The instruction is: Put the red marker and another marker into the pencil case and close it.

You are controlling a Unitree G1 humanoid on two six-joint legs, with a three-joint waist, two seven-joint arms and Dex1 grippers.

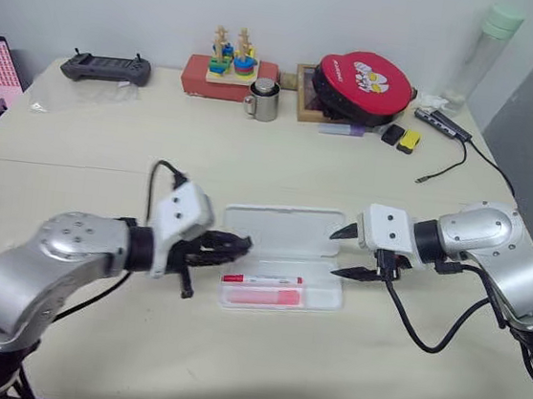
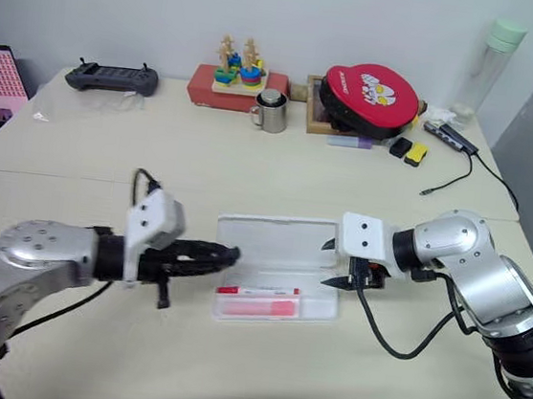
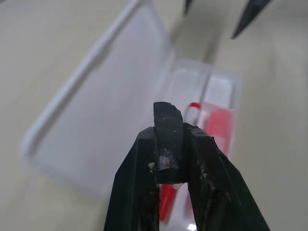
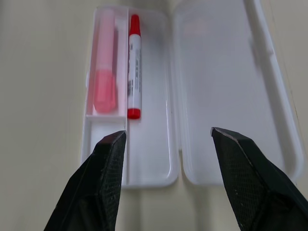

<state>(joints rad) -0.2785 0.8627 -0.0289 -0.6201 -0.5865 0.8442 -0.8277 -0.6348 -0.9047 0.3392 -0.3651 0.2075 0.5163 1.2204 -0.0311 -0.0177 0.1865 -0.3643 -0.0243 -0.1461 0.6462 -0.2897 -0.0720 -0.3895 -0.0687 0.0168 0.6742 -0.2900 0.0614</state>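
Observation:
The white pencil case (image 1: 287, 229) lies open in the middle of the table, its lid flat on the far side and its tray on the near side. In the tray, the red marker (image 4: 134, 67) lies beside the pale pink highlighter (image 4: 105, 72). My left gripper (image 1: 240, 246) is shut on a black marker, its tips over the case's left end near the lid's edge. At the case's right end my right gripper (image 1: 334, 254) is open and empty, pointing along the case, one finger towards the lid and one towards the tray.
Along the far edge stand a metal mug (image 1: 264, 101), a wooden stacking toy (image 1: 232, 59), a red round case (image 1: 364, 81), a purple marker (image 1: 340, 129) and a game controller (image 1: 106, 69). A bottle (image 1: 484, 51) and a cable (image 1: 443, 171) are at the far right.

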